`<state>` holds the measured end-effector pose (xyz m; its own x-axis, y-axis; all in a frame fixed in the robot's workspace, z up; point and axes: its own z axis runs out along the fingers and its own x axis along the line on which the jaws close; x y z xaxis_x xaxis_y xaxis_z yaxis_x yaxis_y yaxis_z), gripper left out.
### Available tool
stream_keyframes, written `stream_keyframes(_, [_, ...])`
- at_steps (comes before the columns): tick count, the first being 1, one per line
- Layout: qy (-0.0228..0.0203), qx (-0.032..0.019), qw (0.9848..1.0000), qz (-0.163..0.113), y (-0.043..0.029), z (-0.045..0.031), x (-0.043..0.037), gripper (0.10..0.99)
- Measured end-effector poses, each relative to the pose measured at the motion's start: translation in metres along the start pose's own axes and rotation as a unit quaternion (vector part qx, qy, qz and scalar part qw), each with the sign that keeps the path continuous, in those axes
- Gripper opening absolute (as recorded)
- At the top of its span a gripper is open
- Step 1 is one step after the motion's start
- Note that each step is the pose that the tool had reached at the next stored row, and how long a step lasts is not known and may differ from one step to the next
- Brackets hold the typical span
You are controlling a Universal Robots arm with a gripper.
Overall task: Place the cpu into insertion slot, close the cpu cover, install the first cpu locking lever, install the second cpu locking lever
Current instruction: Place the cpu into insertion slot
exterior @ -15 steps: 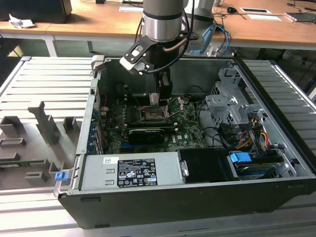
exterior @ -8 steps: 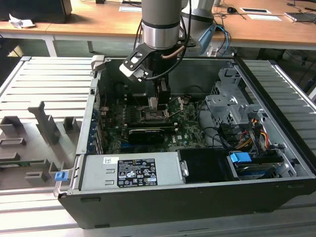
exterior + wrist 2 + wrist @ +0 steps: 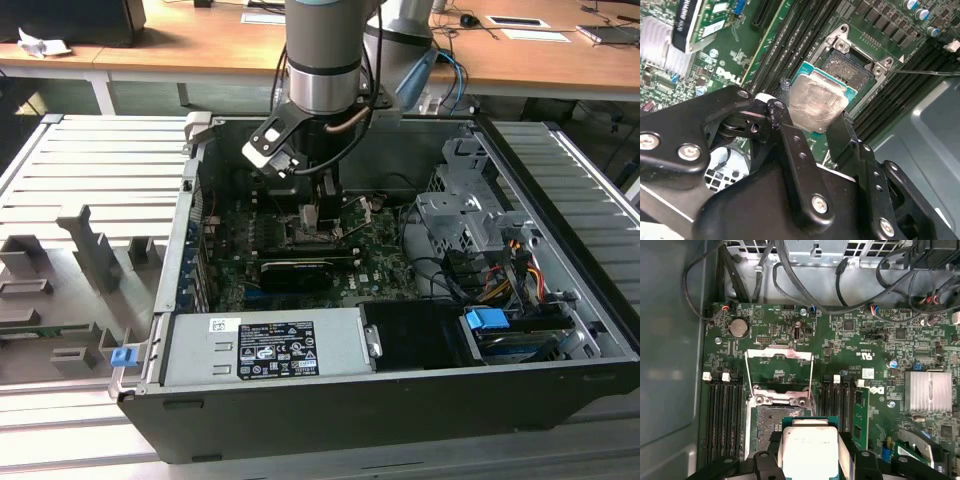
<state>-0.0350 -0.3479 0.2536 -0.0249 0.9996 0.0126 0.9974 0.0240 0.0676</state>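
My gripper [image 3: 812, 122] is shut on the cpu [image 3: 817, 102], a small silver-topped square chip with a teal edge, one black finger on each of two opposite sides. The cpu [image 3: 807, 450] hangs just above the open insertion slot [image 3: 771, 422] and overlaps part of it; whether it touches the slot I cannot tell. The cpu cover [image 3: 780, 351], a silver frame with an open middle, stands folded back from the slot [image 3: 847, 67]. A thin locking lever [image 3: 925, 72] sticks out beside the slot. In the exterior view the gripper [image 3: 312, 215] reaches down into the computer case over the motherboard.
Memory slots [image 3: 722, 420] flank the socket on both sides. A finned heatsink [image 3: 927, 390] and an expansion card [image 3: 297, 272] lie nearby. A grey power-supply box [image 3: 265, 345] fills the case front, a drive cage [image 3: 470, 215] and cable bundles sit on the exterior view's right.
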Motion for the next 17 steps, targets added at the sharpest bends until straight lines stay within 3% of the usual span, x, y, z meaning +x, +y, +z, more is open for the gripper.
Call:
stream_keyframes(6, [-0.0001,-0.0001,1.0000,0.003,-0.0045,0.0102,0.0128,0.533])
stream_keyframes(10, [-0.0004,-0.0002,1.0000,0.008,-0.0059,0.0218,0.0210,0.533])
stream_keyframes(13, [-0.0005,-0.0002,1.0000,0.008,-0.0068,0.0302,0.0231,0.533])
stream_keyframes(17, [-0.0005,-0.0002,1.0000,0.008,-0.0073,0.0358,0.0240,0.533])
